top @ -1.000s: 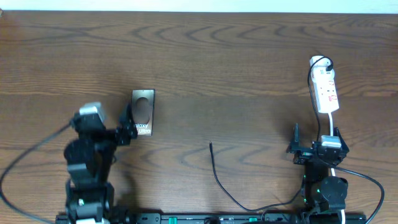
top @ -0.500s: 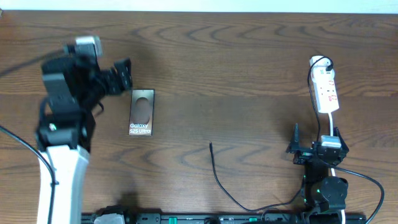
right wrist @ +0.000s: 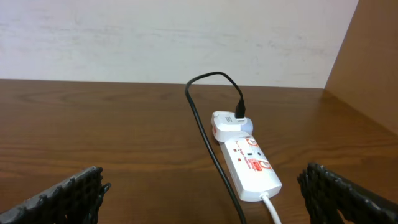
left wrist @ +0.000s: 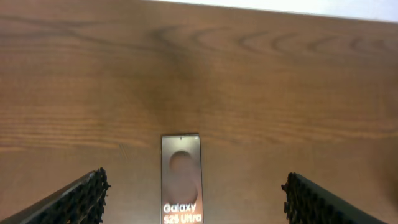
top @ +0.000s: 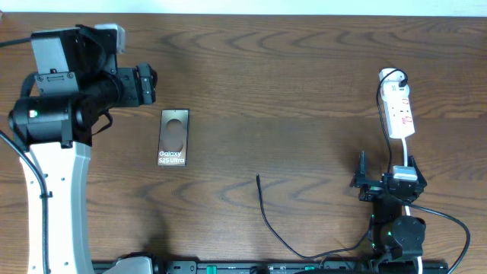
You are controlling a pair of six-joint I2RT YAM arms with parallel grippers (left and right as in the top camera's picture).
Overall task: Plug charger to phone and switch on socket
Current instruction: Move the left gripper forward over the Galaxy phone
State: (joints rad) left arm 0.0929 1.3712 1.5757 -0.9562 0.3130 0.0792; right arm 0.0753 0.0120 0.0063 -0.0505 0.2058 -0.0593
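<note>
The phone (top: 174, 138) lies flat left of centre, its lettering toward the front; it also shows in the left wrist view (left wrist: 181, 180). My left gripper (top: 144, 84) is open and empty, raised above and back-left of the phone, and the wrist view shows its jaws (left wrist: 194, 190) framing it from above. The charger cable (top: 268, 221) lies loose, its plug tip (top: 258, 178) pointing back, apart from the phone. The socket (top: 398, 110) is at the right. My right gripper (top: 386, 167) is open and empty just in front of the socket (right wrist: 249, 165).
A white adapter (right wrist: 227, 122) with a black cable (right wrist: 214, 158) in it sits at the strip's far end. The strip's white cord (right wrist: 272, 208) runs toward the right arm base. A wall rises behind the table's back edge.
My left arm has risen from beside the phone's left edge and moved back, ending above the table. The phone, cable, socket and right arm have not moved.
</note>
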